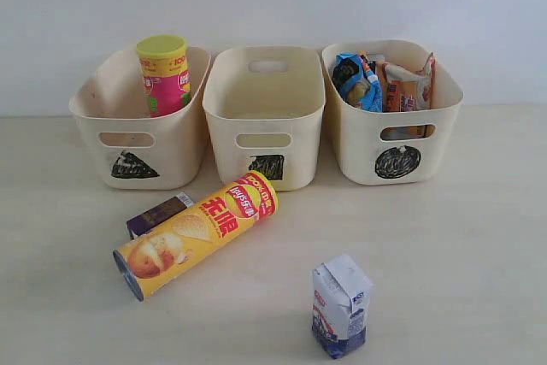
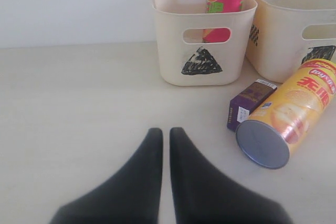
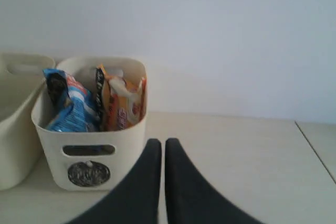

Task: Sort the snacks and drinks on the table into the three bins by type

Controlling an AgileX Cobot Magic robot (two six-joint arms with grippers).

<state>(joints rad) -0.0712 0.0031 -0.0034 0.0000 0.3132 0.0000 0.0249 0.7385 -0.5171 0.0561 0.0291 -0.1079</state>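
Note:
Three cream bins stand in a row: left bin (image 1: 102,117), middle bin (image 1: 291,138), right bin (image 1: 359,138). The pink tube (image 1: 164,74) with its yellow lid stands in the left bin. The blue bag (image 1: 357,81) and the orange-black bag (image 1: 402,91) sit in the right bin. On the table lies the yellow-orange tube (image 1: 197,232), touching the dark purple carton (image 1: 159,214). The white-and-blue carton (image 1: 340,305) stands upright near the front. My left gripper (image 2: 165,130) is shut and empty, left of the tube (image 2: 289,116). My right gripper (image 3: 162,141) is shut, empty, beside the right bin (image 3: 92,148).
A pale wall runs behind the bins. The middle bin holds nothing visible. A table seam or edge (image 3: 315,150) shows in the right wrist view. Neither arm shows in the exterior view.

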